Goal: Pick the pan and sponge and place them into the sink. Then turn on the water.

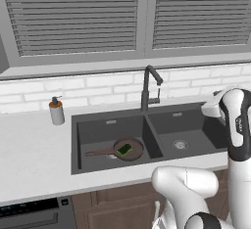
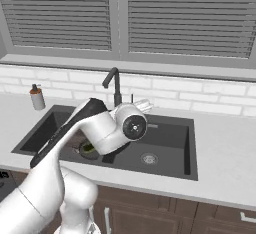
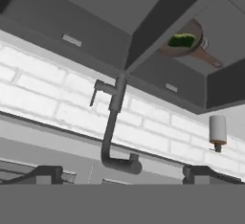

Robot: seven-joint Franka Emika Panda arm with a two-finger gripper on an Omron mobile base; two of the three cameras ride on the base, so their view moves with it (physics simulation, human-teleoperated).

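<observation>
Beyond the fingers (image 3: 48,174) (spread apart) stands the faucet (image 3: 112,122), untouched.

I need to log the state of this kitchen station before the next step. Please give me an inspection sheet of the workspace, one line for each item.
Surface: white counter, bare around the sink.
Job's things: pan lies in the left basin, sponge inside it; faucet shows no water.
Clutter: soap dispenser stands on the counter, left of the sink.
Grippers: gripper open, holding nothing, facing the faucet.
Cables: nothing seen.
Surroundings: white tile wall, shuttered window, wooden cabinets below.
</observation>
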